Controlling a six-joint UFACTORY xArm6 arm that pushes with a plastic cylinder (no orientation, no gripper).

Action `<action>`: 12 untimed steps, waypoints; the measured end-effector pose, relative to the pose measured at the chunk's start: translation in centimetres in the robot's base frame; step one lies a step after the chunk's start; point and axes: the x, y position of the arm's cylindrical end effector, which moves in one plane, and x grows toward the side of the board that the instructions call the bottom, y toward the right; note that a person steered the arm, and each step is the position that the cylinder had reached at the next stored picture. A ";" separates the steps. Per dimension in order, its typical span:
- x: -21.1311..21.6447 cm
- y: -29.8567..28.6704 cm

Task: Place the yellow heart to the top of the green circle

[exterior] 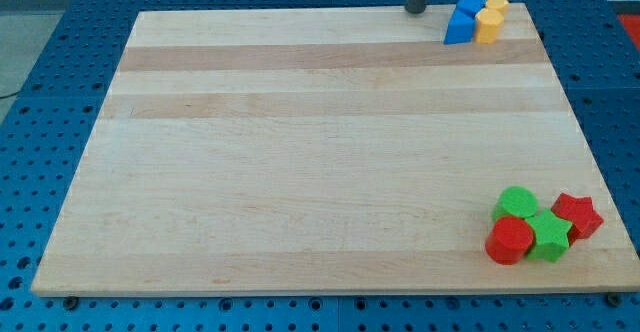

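Observation:
Two yellow blocks sit at the board's top right corner, one (488, 25) in front and one (497, 3) behind it. The one behind is the heart. The green circle (517, 202) lies at the bottom right, in a tight cluster. My tip (416, 10) rests at the board's top edge, left of the yellow blocks and a short gap from the blue block beside them. It touches no block. It is far from the green circle.
A blue block (460, 22) touches the yellow ones on their left. By the green circle are a red circle (511, 240), a green star (550, 236) and a red star (577, 215). The wooden board (300, 152) lies on a blue pegboard table.

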 end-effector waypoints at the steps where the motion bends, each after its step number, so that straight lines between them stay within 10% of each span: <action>1: 0.1 1.3; 7: 0.0 3.0; 8: 4.1 -3.5; 9: 17.7 -3.1; 10: 20.4 8.8; 12: 8.8 21.0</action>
